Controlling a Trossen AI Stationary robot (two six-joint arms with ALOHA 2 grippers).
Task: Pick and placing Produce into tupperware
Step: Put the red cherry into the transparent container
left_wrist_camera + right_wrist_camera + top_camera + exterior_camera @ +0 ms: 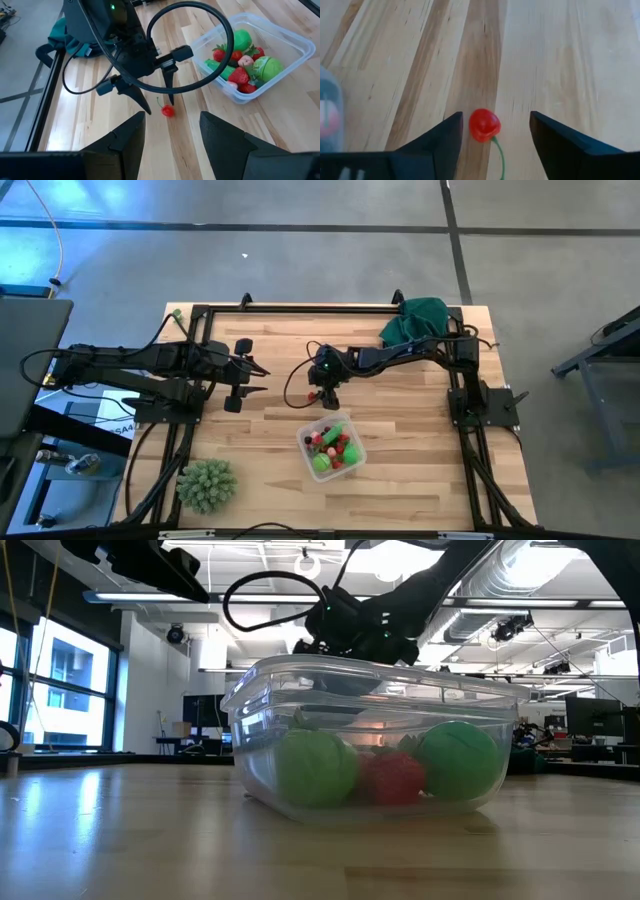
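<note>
We are in the picking step. One little red cherry (pixel 484 125) with a thin green stem lies alone on the table (pixel 420 480). In the high view it sits just at 11 o'clock from the box (pixel 352 463), close to it but not touching.

Our right gripper (pixel 322 394) hangs right over the cherry. Its fingers (pixel 169 80) point down and stand wide apart, one on each side of the cherry. They hold nothing. In the right wrist view the cherry sits nearer to one finger than to the other.

We think the next move is to go down a bit more, get the cherry in the middle, and squeeze gently. The cherry is small and round, so it could roll or pop out if we squeeze off to one side. Then we lift it and carry it toward 5 o'clock, over the box, and let go.

Our left gripper (pixel 243 372) waits at 9 o'clock on the table. Its fingers are partly apart and it holds nothing.

The box is clear plastic with round corners and no lid on it. Inside we see green round pieces (pixel 316 768), red strawberries (pixel 239 76) and other small bits, piled close together.
</note>
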